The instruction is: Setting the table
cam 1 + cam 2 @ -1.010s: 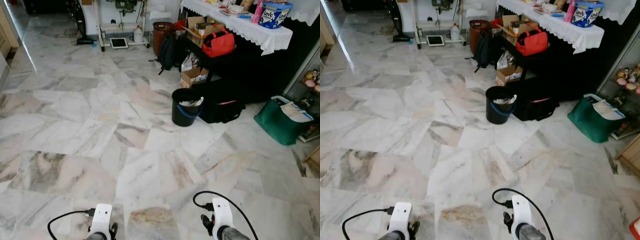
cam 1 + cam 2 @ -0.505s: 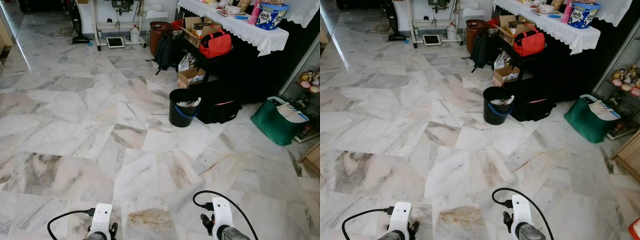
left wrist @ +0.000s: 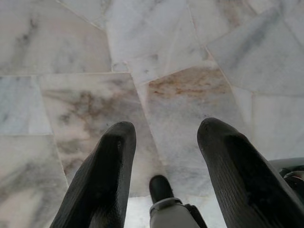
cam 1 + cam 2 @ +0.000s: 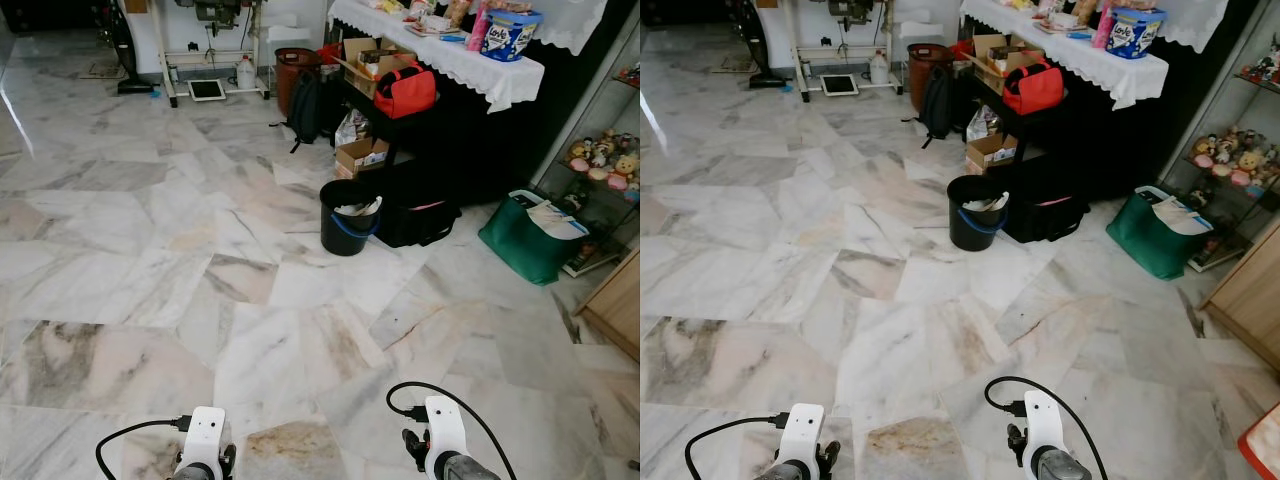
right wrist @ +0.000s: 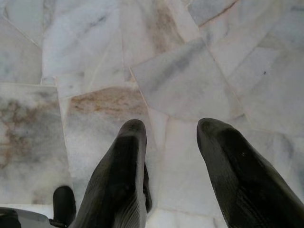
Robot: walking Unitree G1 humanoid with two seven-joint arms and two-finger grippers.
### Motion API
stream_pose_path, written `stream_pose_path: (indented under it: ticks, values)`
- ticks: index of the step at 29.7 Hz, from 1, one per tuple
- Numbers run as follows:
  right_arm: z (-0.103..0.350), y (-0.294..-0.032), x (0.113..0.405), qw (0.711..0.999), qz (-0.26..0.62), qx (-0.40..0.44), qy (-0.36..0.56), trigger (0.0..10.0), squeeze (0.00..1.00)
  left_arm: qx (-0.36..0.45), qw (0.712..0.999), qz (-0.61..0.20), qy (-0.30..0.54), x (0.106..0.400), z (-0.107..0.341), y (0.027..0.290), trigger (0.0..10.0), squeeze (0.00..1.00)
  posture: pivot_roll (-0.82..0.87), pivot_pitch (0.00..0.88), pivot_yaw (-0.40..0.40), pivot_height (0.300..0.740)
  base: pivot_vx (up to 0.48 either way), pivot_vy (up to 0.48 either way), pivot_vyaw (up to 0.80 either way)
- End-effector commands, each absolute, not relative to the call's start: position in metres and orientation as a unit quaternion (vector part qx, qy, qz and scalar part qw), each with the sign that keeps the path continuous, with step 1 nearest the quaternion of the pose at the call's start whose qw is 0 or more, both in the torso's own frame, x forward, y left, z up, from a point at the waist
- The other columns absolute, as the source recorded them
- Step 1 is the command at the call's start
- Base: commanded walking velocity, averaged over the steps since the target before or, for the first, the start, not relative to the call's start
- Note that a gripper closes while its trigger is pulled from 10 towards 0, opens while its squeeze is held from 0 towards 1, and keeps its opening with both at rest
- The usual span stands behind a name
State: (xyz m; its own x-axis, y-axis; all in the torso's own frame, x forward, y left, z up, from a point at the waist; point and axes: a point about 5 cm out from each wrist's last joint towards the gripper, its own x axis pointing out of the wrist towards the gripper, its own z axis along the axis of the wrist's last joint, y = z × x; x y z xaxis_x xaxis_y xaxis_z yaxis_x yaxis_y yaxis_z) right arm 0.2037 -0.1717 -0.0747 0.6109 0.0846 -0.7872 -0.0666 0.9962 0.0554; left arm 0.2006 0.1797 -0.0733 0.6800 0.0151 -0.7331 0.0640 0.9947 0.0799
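Both end effectors low over marble floor [image 4: 150, 230], table [image 4: 440, 60] well ahead.

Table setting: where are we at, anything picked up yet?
Done: nothing visible. In hand: nothing; the left hand and the right hand are both open and empty, hanging low over the marble floor. Left: everything. The table with the white lace cloth stands off at the far right across open floor, with a black bucket and a green bag on the floor near it. No tableware is identifiable yet.
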Motion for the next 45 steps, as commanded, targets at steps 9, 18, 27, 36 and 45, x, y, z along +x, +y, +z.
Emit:
stream_pose_path:
  ticks: [9,18,27,36,45]
  values:
    - [-0.0724,-0.1752,0.2074,0.900,0.035,0.012,0.435,10.0,0.00,0.050,0.915,-0.017,0.401,0.2014,-0.0735,0.1757,10.0,0.00,-0.02,0.000,-0.069,0.740,0.000,-0.235,-0.65]
    - [-0.0721,-0.1748,0.2081,0.900,0.035,0.013,0.434,10.0,0.00,0.048,0.915,-0.015,0.400,0.2025,-0.0730,0.1760,10.0,0.00,-0.02,0.000,-0.068,0.740,0.000,0.000,-0.64]
    - [-0.0718,-0.1744,0.2088,0.900,0.035,0.014,0.434,10.0,0.00,0.049,0.915,-0.015,0.400,0.2032,-0.0725,0.1763,10.0,0.00,-0.02,0.000,-0.068,0.740,0.000,0.000,-0.64]
    - [-0.0724,-0.1747,0.2077,0.900,0.032,0.015,0.435,10.0,0.00,0.051,0.915,-0.018,0.401,0.2031,-0.0728,0.1754,10.0,0.00,-0.02,0.000,-0.066,0.740,0.000,-0.280,-0.64]
    - [-0.0723,-0.1742,0.2079,0.900,0.031,0.015,0.435,10.0,0.00,0.053,0.915,-0.019,0.399,0.2038,-0.0723,0.1756,10.0,0.00,-0.02,0.000,-0.065,0.740,0.000,0.000,-0.64]
